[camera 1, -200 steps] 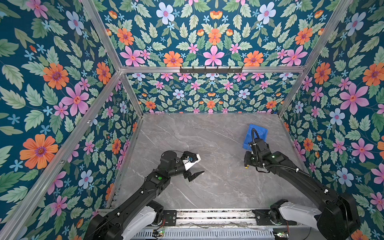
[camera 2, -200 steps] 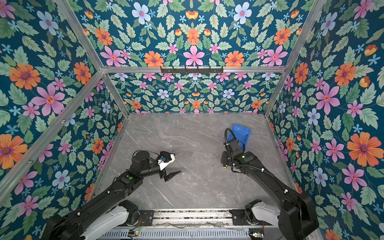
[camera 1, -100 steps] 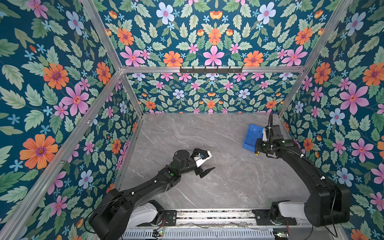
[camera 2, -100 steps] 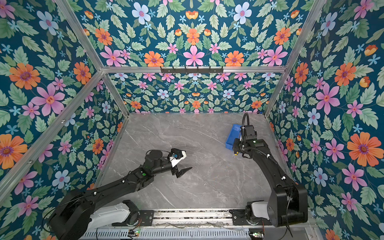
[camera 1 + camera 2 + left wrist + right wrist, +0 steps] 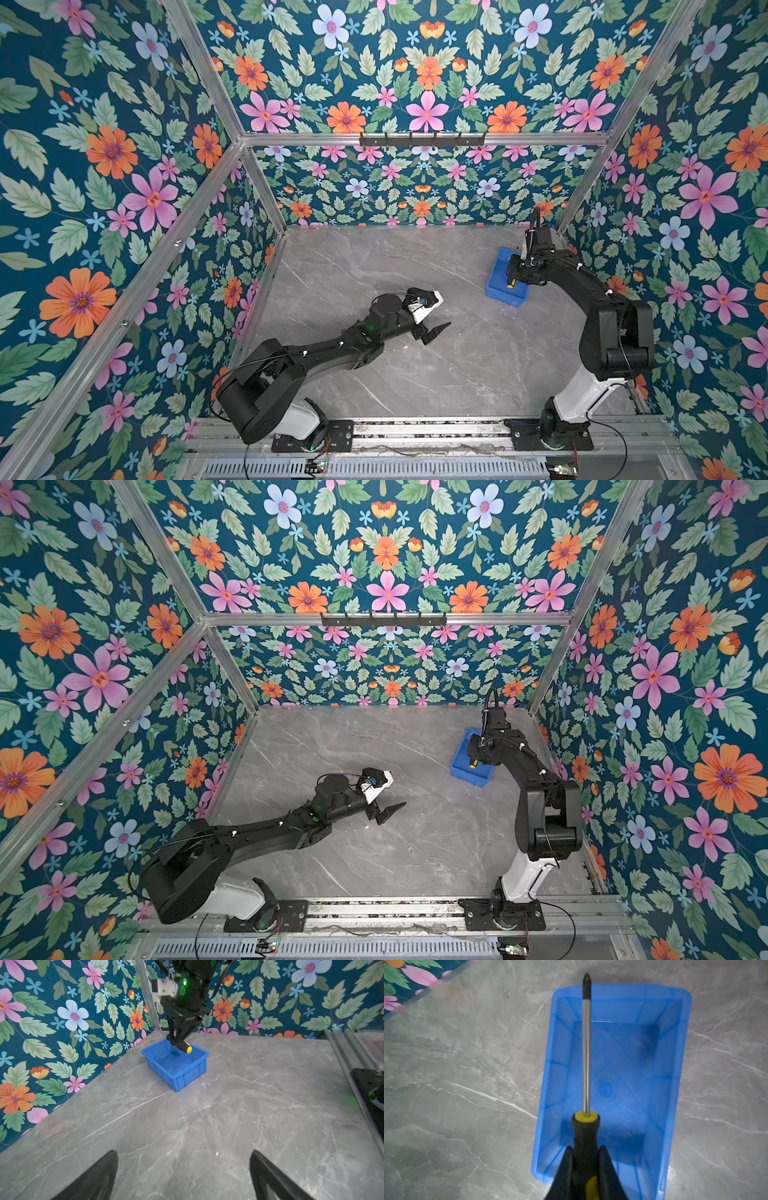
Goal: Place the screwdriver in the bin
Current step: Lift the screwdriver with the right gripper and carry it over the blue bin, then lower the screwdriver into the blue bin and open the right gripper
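While the right gripper (image 5: 585, 1149) pinches the black handle of the screwdriver (image 5: 586, 1053), its two fingers (image 5: 564, 1159) press on either side of the handle just behind the yellow collar, tight on it, no gap showing

Screwdriver is held in the air over the bin (image 5: 675, 1064), not lying in it. In the right wrist view the metal shaft runs along the bin's long side, nearer one long wall, and the dark tip sticks out past the short rim at the far end. In the left wrist view the yellow butt end of the screwdriver (image 5: 188, 1049) hangs over the bin (image 5: 176, 1076) at about rim height, clear of the bin floor, with a shadow on that floor

Bin sits flat on the grey marble tabletop (image 5: 228, 1115), near the back right corner, close to the right wall; in both top views the right arm covers part of it (image 5: 500, 293) (image 5: 467, 777)

Left gripper (image 5: 184, 1152) has fingers spread wide with nothing between them, over bare tabletop left of centre, well apart from the bin (image 5: 432, 332)
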Controlling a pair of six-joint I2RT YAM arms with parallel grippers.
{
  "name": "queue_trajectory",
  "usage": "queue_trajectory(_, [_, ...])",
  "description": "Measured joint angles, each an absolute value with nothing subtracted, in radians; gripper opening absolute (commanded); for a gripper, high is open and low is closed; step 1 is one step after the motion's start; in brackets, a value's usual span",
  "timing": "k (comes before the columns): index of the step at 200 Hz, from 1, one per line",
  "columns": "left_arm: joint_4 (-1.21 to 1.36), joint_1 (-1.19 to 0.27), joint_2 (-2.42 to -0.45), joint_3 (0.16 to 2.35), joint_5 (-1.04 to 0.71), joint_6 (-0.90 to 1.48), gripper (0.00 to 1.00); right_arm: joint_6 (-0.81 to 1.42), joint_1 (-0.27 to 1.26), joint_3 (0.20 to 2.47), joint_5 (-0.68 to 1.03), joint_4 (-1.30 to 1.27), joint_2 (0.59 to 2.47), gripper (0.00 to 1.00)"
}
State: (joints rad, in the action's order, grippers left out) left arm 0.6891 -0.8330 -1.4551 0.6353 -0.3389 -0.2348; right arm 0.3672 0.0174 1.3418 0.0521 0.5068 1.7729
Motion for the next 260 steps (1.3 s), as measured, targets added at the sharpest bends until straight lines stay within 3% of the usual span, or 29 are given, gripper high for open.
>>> queue_trajectory(137, [0.701,-0.846,-1.472,0.648,-0.331,-0.213,1.00,0.412,0.013,1.408,0.042,0.474,1.996,0.00])
queue_trajectory(160, [0.702,-0.846,-1.470,0.645,-0.328,-0.213,1.00,0.412,0.012,1.410,0.041,0.474,2.004,0.13])
queue_trajectory(191, [0.707,-0.846,-1.454,0.626,-0.328,-0.214,1.00,0.412,0.012,1.407,0.041,0.474,1.995,0.45])
queue_trajectory(231, [0.756,-0.829,-1.391,0.551,-0.286,-0.195,1.00,0.403,0.012,1.357,0.038,0.458,1.911,0.61])
queue_trajectory(260, [0.762,-0.802,-1.340,0.510,-0.260,-0.187,1.00,0.389,0.012,1.307,0.039,0.446,1.835,0.66])
